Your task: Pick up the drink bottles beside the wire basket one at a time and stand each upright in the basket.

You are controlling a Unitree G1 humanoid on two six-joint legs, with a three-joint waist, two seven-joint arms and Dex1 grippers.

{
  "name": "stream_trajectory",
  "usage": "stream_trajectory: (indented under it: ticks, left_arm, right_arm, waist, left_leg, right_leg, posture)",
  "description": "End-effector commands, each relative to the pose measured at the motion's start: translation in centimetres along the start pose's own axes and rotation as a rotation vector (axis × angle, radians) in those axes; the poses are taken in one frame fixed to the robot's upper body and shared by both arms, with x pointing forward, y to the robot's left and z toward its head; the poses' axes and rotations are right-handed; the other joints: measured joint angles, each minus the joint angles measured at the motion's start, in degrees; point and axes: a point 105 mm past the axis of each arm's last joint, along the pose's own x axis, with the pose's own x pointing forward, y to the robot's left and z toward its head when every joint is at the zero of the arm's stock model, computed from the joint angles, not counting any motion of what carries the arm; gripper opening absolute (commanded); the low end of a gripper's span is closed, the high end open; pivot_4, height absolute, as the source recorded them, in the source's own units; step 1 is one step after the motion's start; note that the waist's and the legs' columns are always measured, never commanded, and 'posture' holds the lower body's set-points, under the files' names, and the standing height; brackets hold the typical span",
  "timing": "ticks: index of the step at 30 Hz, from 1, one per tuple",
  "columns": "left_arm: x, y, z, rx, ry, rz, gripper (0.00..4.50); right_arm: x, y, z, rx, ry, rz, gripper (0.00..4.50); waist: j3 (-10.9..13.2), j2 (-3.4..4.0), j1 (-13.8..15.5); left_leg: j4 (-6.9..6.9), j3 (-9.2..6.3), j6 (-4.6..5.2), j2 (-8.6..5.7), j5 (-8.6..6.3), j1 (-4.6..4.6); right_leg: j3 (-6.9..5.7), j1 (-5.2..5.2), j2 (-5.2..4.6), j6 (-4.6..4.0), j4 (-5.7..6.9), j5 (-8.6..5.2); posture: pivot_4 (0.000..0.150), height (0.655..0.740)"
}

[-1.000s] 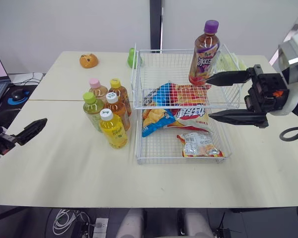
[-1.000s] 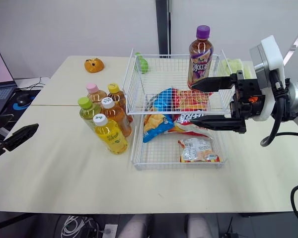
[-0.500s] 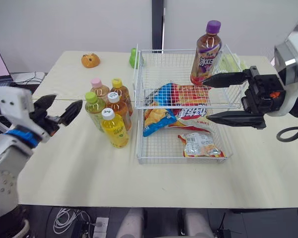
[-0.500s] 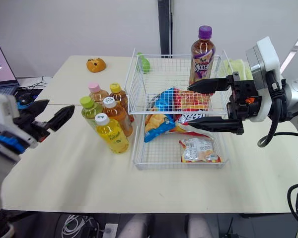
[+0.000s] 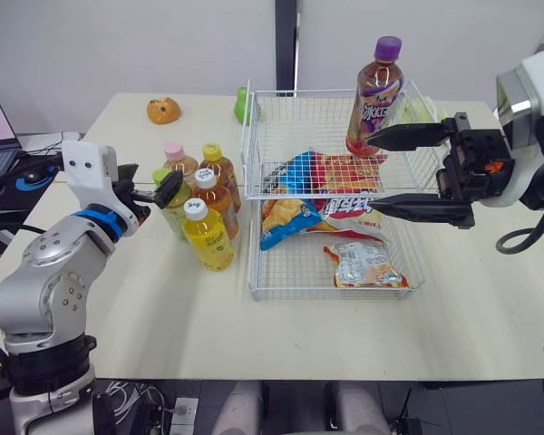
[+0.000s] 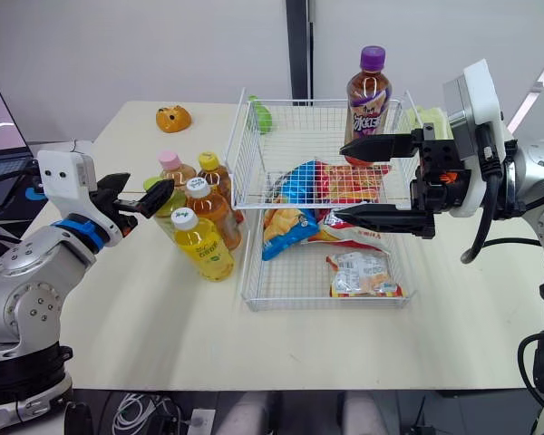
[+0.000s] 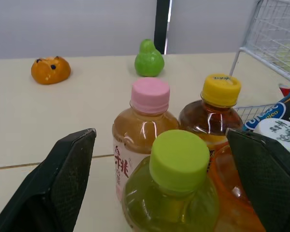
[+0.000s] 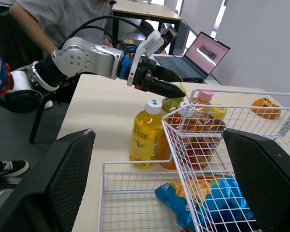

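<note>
Hovering with fingers spread, the left gripper [image 5: 154,184] is bracketing the green-capped bottle [image 5: 175,210] in the head view. The right gripper [image 5: 374,172], likewise spread, is hanging over the wire basket [image 5: 252,254]. The left wrist view is showing the cap centred between the fingers, the pink-capped bottle [image 7: 150,96] just beyond, so squeezing lower on the body seems wise. The right wrist view is adding a seated person [image 8: 63,12].

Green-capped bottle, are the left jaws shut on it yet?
No, on the left gripper the jaws stand wide open either side of the green-capped bottle.
</note>
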Motion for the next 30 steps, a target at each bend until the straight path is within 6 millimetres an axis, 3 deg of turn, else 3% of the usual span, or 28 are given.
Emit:
stream_trajectory:
  ticks: [1, 4, 6, 15, 19, 23, 27, 30]
  left_arm:
    - [0.1, -0.3, 1.1, 0.044, -0.036, -0.014, 4.49]
    - [0.4, -0.8, 0.6, 0.061, -0.022, -0.034, 4.49]
    - [0.6, -0.8, 0.5, 0.067, -0.019, -0.033, 4.1]
    - [1.1, -0.7, -0.1, 0.096, 0.003, -0.04, 1.36]
    - [0.9, -0.6, 0.0, 0.102, -0.008, -0.041, 1.36]
    - [-0.6, 0.0, 1.4, 0.128, -0.034, -0.051, 1.36]
    - [-2.2, 1.1, 3.3, 0.159, -0.024, -0.069, 1.36]
    - [-3.9, 2.3, 6.1, 0.187, -0.02, -0.115, 1.36]
  right_arm:
    - [-0.4, 0.2, 1.3, -0.063, -0.015, -0.014, 4.5]
    - [-0.4, 0.3, 1.4, -0.063, -0.016, -0.014, 4.5]
    - [-0.3, 0.3, 1.4, -0.062, -0.018, -0.014, 4.5]
    - [-0.1, 0.3, 1.5, -0.063, -0.021, -0.019, 4.5]
    - [-0.1, 0.3, 1.4, -0.068, -0.017, -0.03, 4.5]
    - [-1.0, -0.5, 1.4, -0.088, 0.002, -0.091, 4.5]
    - [-2.0, -1.1, 1.4, -0.1, 0.028, -0.122, 4.5]
    - [-2.7, -1.3, 1.7, -0.105, 0.037, -0.138, 4.5]
  waist:
    - [0.0, 0.0, 0.0]
    - [0.0, 0.0, 0.0]
    - [0.0, 0.0, 0.0]
    - [0.0, 0.0, 0.0]
    - [0.0, 0.0, 0.0]
    - [0.0, 0.0, -0.1]
    - [0.0, -0.01, -0.2]
    - [0.1, -0.08, -0.3]
  left_leg:
    - [0.0, 0.0, 0.0, 0.0, 0.0, 0.0]
    - [0.0, -0.01, 0.0, 0.0, 0.0, 0.0]
    - [0.0, 0.0, 0.0, 0.0, 0.0, 0.0]
    - [-0.01, -0.01, 0.0, 0.0, 0.0, 0.0]
    - [-0.01, -0.02, 0.0, 0.0, 0.0, 0.0]
    - [-0.03, -0.01, 0.0, 0.01, 0.0, 0.0]
    - [-0.07, -0.02, 0.0, 0.05, 0.0, -0.05]
    - [-0.09, -0.01, 0.0, 0.07, 0.0, -0.06]
  right_leg:
    - [0.0, 0.0, 0.0, 0.0, 0.0, 0.0]
    - [-0.01, 0.0, 0.0, 0.0, 0.0, 0.0]
    - [0.0, 0.0, 0.0, 0.0, 0.0, 0.0]
    - [0.0, 0.0, -0.01, 0.0, 0.0, 0.0]
    - [-0.01, 0.0, -0.01, 0.0, -0.01, 0.0]
    - [0.01, -0.02, -0.01, 0.0, -0.01, 0.0]
    - [0.0, -0.08, 0.01, -0.02, -0.02, -0.01]
    - [-0.02, -0.1, 0.02, -0.03, -0.04, -0.02]
  posture:
    - [0.15, 0.74]
    - [0.15, 0.74]
    - [0.15, 0.74]
    - [0.15, 0.74]
    - [0.15, 0.74]
    - [0.15, 0.74]
    - [0.15, 0.74]
    - [0.15, 0.74]
